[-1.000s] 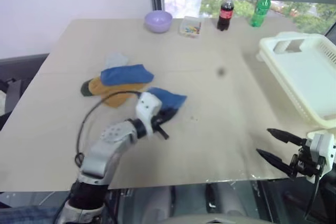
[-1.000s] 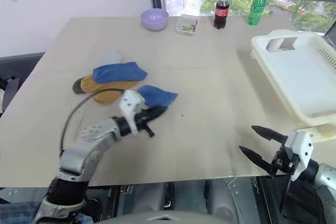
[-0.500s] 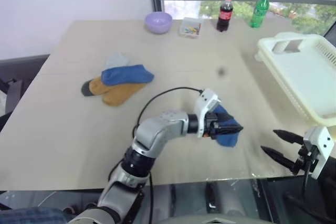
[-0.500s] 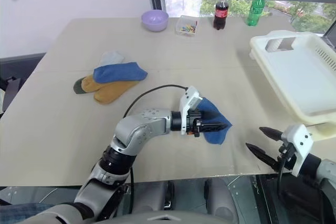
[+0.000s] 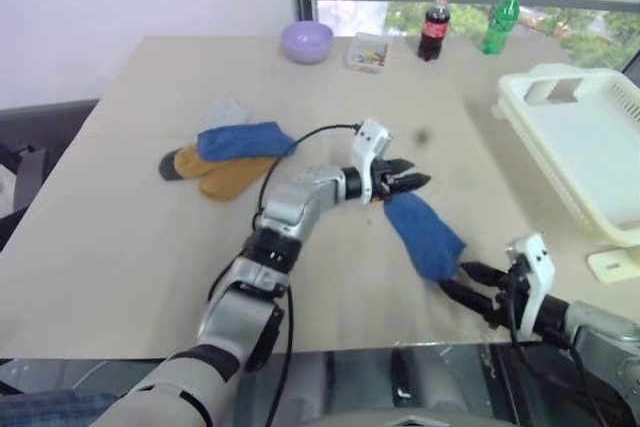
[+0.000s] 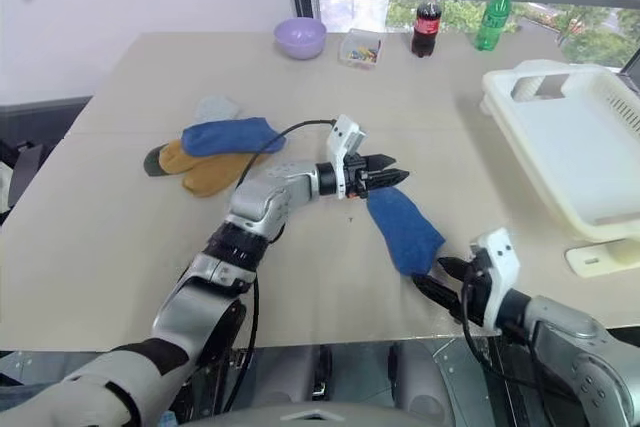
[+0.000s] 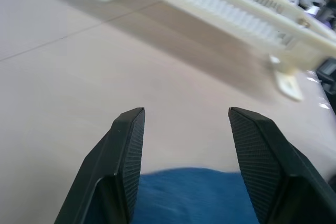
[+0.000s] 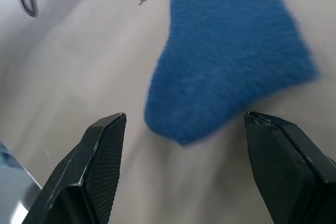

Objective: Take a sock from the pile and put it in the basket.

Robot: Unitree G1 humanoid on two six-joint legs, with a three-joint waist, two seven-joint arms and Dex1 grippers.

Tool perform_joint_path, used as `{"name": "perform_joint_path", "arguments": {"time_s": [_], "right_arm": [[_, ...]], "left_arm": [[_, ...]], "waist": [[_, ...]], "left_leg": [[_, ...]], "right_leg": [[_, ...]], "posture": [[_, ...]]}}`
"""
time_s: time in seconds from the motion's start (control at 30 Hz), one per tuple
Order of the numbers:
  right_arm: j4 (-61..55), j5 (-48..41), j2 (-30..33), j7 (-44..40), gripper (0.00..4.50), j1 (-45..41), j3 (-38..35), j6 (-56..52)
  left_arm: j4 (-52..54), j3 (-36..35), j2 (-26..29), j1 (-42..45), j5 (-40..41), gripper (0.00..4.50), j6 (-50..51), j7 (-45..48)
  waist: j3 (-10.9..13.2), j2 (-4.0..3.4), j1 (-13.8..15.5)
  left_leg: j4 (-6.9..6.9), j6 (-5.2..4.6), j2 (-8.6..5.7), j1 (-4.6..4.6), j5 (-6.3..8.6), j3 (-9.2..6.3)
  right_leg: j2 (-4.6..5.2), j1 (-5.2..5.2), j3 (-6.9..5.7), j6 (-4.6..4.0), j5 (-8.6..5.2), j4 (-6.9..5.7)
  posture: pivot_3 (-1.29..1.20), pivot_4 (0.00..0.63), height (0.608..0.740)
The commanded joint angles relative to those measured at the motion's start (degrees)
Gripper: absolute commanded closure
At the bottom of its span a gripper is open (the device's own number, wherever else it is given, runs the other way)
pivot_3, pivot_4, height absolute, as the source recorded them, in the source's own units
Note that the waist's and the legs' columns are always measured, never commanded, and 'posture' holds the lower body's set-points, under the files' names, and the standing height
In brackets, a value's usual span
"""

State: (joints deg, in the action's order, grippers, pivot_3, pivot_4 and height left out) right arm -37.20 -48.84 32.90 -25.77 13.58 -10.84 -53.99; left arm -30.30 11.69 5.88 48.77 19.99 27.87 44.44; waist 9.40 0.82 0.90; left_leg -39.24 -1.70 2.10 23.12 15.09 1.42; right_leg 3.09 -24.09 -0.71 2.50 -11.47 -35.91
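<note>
The pile (image 5: 232, 154) of blue, mustard and pale grey socks lies on the table's left half. One blue sock (image 5: 424, 235) lies flat by itself at mid-table. My left gripper (image 5: 412, 183) hovers at that sock's far end, open, holding nothing; in the left wrist view the sock (image 7: 189, 198) shows low between its fingers (image 7: 126, 145). My right gripper (image 6: 440, 279) is open at the sock's near end, and in the right wrist view the sock (image 8: 231, 51) lies just ahead of its spread fingertips (image 8: 107, 135). The white slotted basket (image 5: 585, 147) stands at the table's right edge.
Along the far edge stand a lavender bowl (image 5: 306, 41), a small clear box (image 5: 365, 50), a cola bottle (image 5: 432, 23) and a green bottle (image 5: 501, 17). A small white piece (image 5: 612, 264) lies near the basket's front corner. A black cable loops over my left forearm.
My left arm carried the blue sock from beside the pile to mid-table, then opened; the sock now lies on the table. My right gripper moved in toward the sock's near end.
</note>
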Motion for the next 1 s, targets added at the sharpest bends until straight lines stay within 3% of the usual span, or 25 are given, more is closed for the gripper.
{"name": "perform_joint_path", "arguments": {"time_s": [0.03,0.07,0.33,0.37,0.47,0.6,1.0], "right_arm": [[-0.7,-0.7,-0.4,2.8,0.86,-1.7,1.3,-2.3],[-0.4,0.7,-0.1,3.4,0.86,-2.1,2.2,-2.2],[1.9,9.7,5.9,0.0,4.32,-1.6,4.8,2.6],[2.2,10.8,6.9,-0.8,4.43,-1.6,5.3,3.6],[3.7,14.5,9.9,-3.3,4.5,-2.0,6.5,6.7],[5.9,18.6,13.4,-9.9,4.5,-4.9,8.4,14.7],[18.8,31.5,16.0,-18.0,4.5,-15.2,13.2,28.9]], "left_arm": [[-8.0,1.3,-1.4,2.8,-4.5,1.8,-8.2,3.1],[-9.6,2.8,-1.3,2.5,-6.3,1.8,-10.2,4.7],[-14.6,7.6,1.0,0.6,-14.5,1.66,-18.7,12.6],[-14.7,7.8,1.4,0.4,-15.1,1.66,-19.3,13.3],[-13.3,8.6,3.4,-0.9,-16.7,2.41,-19.8,15.8],[-6.2,9.3,9.2,-3.8,-18.4,4.36,-17.7,18.8],[33.5,4.4,22.3,-20.3,-5.6,4.44,10.2,21.3]], "waist": [[0.0,0.0,0.0],[0.0,0.0,0.0],[0.0,-0.01,0.0],[0.0,-0.01,-0.1],[0.0,-0.01,-0.1],[0.0,0.02,-0.3],[0.0,0.01,-1.0]], "left_leg": [[0.0,-0.01,0.0,0.05,0.01,0.01],[0.0,-0.03,0.0,0.07,0.02,0.02],[-0.01,-0.12,0.02,0.16,0.07,0.0],[0.0,-0.12,0.02,0.16,0.07,0.01],[-0.01,-0.12,0.02,0.08,0.07,0.02],[0.01,-0.12,0.05,-0.11,0.08,0.02],[0.07,-0.12,0.1,-0.2,0.08,-0.02]], "right_leg": [[0.0,-0.02,0.01,-0.04,0.02,0.02],[0.0,-0.03,0.01,-0.08,0.05,0.03],[0.01,-0.1,-0.03,-0.06,0.03,0.06],[0.01,-0.1,-0.03,-0.04,0.02,0.06],[0.01,-0.05,-0.02,0.03,-0.02,0.05],[0.0,0.04,0.07,0.06,-0.04,0.03],[-0.04,0.01,0.23,0.06,-0.04,-0.03]], "posture": [[0.0,0.15,0.74],[0.0,0.15,0.74],[0.0,0.15,0.74],[0.0,0.15,0.74],[0.0,0.15,0.74],[0.0,0.15,0.74],[0.0,0.15,0.74]]}}
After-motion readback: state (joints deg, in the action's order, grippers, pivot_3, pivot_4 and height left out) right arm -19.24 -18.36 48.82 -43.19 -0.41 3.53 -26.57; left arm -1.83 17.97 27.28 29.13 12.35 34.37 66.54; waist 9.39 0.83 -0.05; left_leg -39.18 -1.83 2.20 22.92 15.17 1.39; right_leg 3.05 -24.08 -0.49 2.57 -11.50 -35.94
